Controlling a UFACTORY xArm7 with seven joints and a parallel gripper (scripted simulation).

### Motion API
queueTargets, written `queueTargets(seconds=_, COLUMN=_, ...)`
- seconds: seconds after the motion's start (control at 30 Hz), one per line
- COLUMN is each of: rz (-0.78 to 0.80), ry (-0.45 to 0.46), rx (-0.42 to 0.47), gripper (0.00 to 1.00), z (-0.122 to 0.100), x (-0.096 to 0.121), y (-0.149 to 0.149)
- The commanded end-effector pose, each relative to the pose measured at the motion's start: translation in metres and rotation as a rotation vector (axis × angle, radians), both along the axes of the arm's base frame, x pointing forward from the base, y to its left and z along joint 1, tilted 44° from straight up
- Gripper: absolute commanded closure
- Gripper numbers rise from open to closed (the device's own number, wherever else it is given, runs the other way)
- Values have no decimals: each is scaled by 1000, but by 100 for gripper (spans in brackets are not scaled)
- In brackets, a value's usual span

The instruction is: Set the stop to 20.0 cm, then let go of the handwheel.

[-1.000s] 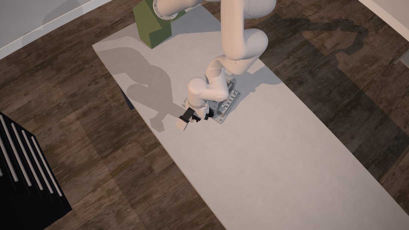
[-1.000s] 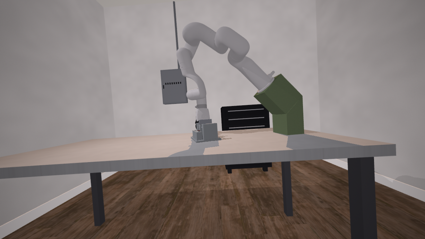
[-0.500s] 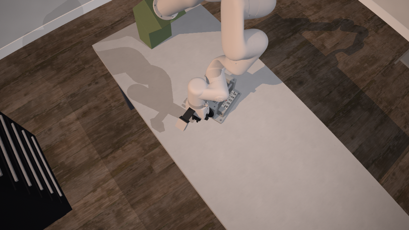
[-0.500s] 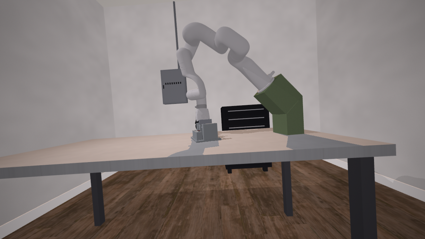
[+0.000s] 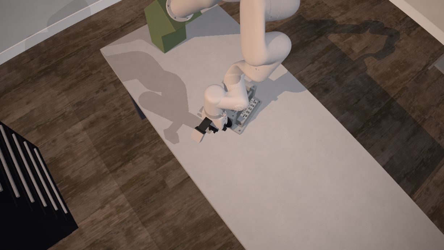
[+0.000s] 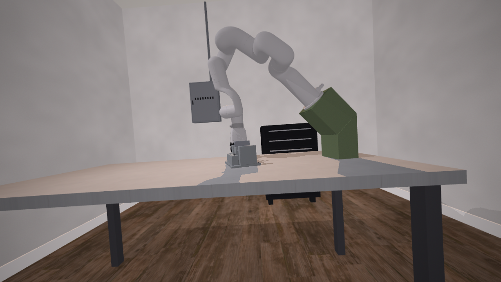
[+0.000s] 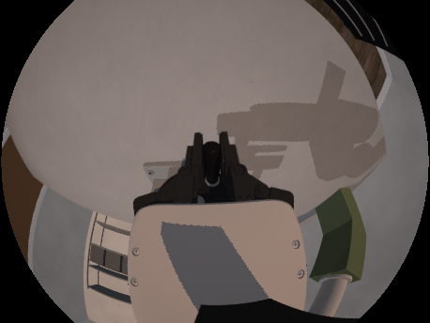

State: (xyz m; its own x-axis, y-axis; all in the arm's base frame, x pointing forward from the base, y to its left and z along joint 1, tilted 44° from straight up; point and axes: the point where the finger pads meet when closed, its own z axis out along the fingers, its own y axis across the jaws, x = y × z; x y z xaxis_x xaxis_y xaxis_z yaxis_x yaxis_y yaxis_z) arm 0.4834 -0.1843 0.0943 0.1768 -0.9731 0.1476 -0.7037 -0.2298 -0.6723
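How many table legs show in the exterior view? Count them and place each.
3: a left leg, a right leg nearest the camera, and a rear leg right of centre. A fourth may be hidden.

From the top view we find the stop fixture (image 5: 247, 113) near the middle of the worktop (image 5: 279, 174), its scale (image 5: 249, 109) along its 3 o'clock edge. The gripper (image 5: 226, 124) sits at the fixture's 8 o'clock end, closed on the handwheel (image 5: 229, 123). The arm's pedestal (image 5: 164, 28) stands at the middle of the worktop's short end at 11 o'clock from the fixture. Off the worktop, a cabinet (image 5: 28, 192) stands on the floor (image 5: 108, 186) at 8 o'clock.
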Motion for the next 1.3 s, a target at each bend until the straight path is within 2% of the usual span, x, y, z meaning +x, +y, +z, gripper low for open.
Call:
queueTargets(seconds=0.0, rz=-2, ry=-1, rx=-1, gripper=94, z=1, x=1, y=-1)
queueTargets(seconds=1.27, rz=-2, ry=-1, rx=-1, gripper=94, z=17, x=21, y=5)
